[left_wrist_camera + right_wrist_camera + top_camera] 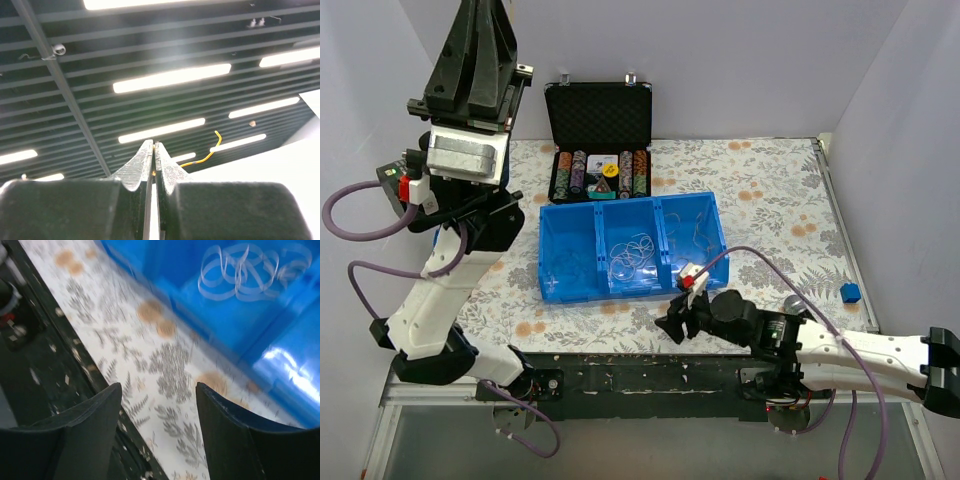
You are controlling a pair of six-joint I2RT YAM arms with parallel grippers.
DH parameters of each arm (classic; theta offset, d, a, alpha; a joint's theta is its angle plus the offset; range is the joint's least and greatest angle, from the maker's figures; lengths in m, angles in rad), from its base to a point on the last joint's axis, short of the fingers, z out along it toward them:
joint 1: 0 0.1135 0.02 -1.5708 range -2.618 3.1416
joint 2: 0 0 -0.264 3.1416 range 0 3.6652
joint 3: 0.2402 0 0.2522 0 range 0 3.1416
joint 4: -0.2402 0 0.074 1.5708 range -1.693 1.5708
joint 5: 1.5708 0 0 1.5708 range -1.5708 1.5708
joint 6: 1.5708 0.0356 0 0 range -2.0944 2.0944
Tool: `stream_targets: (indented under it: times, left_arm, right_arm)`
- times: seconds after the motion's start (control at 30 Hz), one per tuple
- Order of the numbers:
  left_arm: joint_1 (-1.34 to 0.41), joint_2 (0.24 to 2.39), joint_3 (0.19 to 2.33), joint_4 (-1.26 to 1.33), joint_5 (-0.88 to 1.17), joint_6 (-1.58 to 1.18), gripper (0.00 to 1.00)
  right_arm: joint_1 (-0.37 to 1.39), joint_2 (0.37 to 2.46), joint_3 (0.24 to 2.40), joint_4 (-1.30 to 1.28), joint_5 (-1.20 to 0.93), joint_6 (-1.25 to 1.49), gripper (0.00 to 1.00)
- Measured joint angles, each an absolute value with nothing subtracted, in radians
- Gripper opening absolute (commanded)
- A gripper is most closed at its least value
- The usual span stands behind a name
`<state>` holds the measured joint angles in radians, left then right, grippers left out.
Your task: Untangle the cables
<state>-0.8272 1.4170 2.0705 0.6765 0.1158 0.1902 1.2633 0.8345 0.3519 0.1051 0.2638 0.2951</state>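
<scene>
My left gripper is raised high at the far left and points at the ceiling. Its jaws are shut on a thin yellow cable, whose free end curls out to the right of the tips. Pale cable loops lie in the middle compartment of the blue tray; they also show in the right wrist view. A few thin loops lie in the right compartment. My right gripper is open and empty, low over the floral tablecloth just in front of the tray.
An open black case of poker chips stands behind the tray. A small blue cube sits at the table's right edge. The dark front edge of the table lies just below the right gripper.
</scene>
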Motion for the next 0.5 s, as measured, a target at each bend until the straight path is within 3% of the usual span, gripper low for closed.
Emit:
stream_targets:
  times: [0.1,0.3,0.5]
  left_arm:
    - [-0.827,1.371,2.011,0.638,0.117,0.173,0.00]
    - [-0.827,1.304,1.950,0.503,0.147,0.111,0.00]
    - [-0.827,1.250,1.875,0.411,0.178,0.042,0.00]
  right_arm:
    - [1.263,0.802,0.458,0.107,0.260,0.253,0.86]
    - [1.263,0.835,0.653,0.191,0.211,0.155,0.89]
    - [1.264,0.919,0.710,0.242,0.115,0.118,0.90]
